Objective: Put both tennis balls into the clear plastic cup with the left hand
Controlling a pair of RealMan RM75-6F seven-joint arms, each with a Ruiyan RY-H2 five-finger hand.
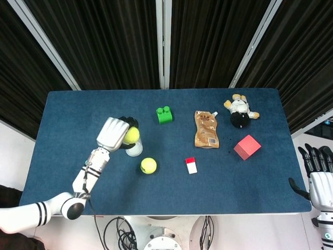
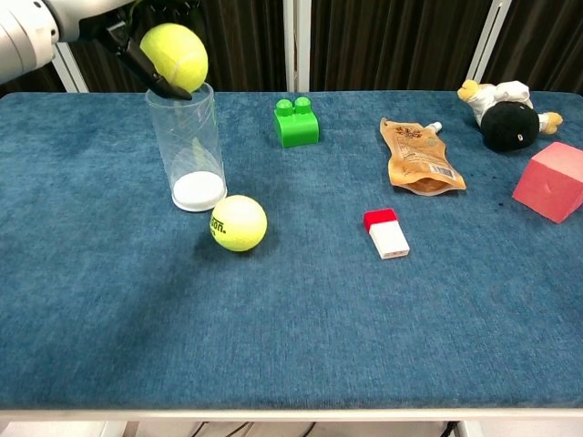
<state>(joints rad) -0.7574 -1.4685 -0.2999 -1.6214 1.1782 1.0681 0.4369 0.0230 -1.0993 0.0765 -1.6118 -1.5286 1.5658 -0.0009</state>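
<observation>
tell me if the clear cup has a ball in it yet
Empty: the clear plastic cup stands upright; the left hand holds one tennis ball above its rim.

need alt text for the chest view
The left hand holds a tennis ball just above the rim of a clear cup on a blue table. A second ball lies beside the cup's base.

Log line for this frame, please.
left hand: holds tennis ball above clear plastic cup | second tennis ball: on table beside cup | cup: empty | right hand: idle at table edge
</observation>
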